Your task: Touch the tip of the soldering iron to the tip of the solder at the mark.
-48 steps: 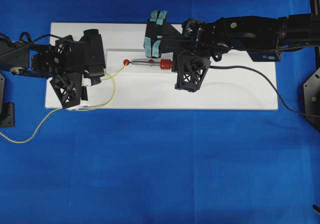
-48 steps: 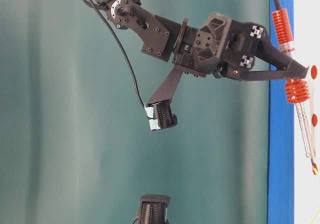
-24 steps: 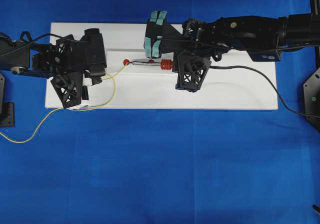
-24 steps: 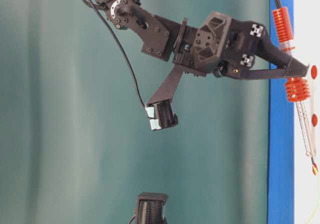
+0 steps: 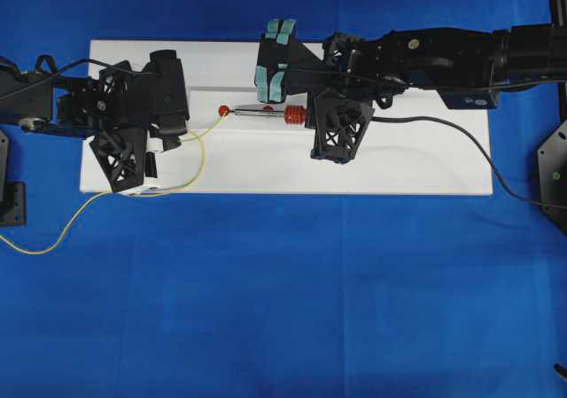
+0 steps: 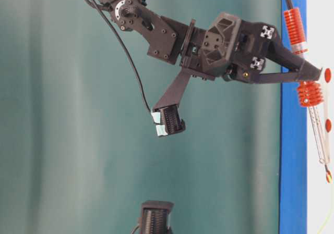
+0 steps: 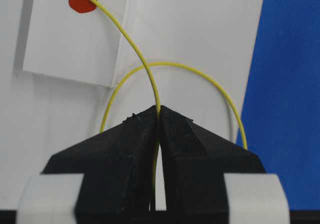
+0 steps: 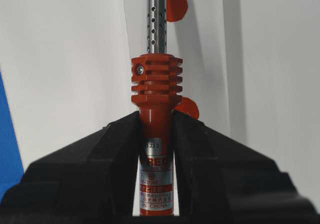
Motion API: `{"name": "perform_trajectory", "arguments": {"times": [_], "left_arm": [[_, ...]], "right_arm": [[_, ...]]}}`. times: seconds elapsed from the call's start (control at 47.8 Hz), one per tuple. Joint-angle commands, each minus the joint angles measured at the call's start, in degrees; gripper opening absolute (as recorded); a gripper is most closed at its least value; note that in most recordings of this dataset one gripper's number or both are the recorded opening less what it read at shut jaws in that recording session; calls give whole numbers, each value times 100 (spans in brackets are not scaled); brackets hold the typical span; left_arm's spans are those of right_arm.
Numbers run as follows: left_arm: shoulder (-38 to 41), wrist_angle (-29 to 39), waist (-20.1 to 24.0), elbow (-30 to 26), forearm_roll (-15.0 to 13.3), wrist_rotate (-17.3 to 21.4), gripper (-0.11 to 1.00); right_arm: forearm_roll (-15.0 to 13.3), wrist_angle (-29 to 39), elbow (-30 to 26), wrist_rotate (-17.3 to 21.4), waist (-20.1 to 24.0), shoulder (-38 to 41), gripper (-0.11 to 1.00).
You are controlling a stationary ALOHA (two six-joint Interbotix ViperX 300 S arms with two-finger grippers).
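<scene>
Nothing has moved: I keep the left end effector (image 7: 159, 115) clamped on solder (image 7: 131, 43), the right end effector (image 8: 156, 118) clamped on iron (image 8: 156, 134), tips meeting at the mark (image 7: 79, 0).

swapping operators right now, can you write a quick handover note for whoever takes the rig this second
Left gripper: shut on the solder, fingers pinching the yellow wire just behind its free end.
Right gripper: shut on the soldering iron, gripped below the ribbed red collar, shaft pointing at the mark.
Positions: the solder's tip lies on the red mark on the white board; the iron's point appears to meet it there.
Done: both tools grasped and brought to the mark.
Left: confirm the contact; nothing else is visibly outstanding.
</scene>
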Motion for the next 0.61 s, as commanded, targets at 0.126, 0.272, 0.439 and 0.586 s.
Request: {"name": "perform_trajectory", "arguments": {"times": [0.126,0.272,0.439,0.586], "left_arm": [[-800,554,-79,-149,9,0,0],[-1371,949,-88,-53,9,0,0],[-1819,1230,-88,35,9,-18,0],[-1863,1266,-88,53,9,-35,0]], "right_arm": [[-9,-18,-141,0,9,-79,6],[-9,-18,-149,0,0,-79,6],[-9,-18,-149,0,9,-79,6],[-9,26,-158,0,0,-141,6]]}}
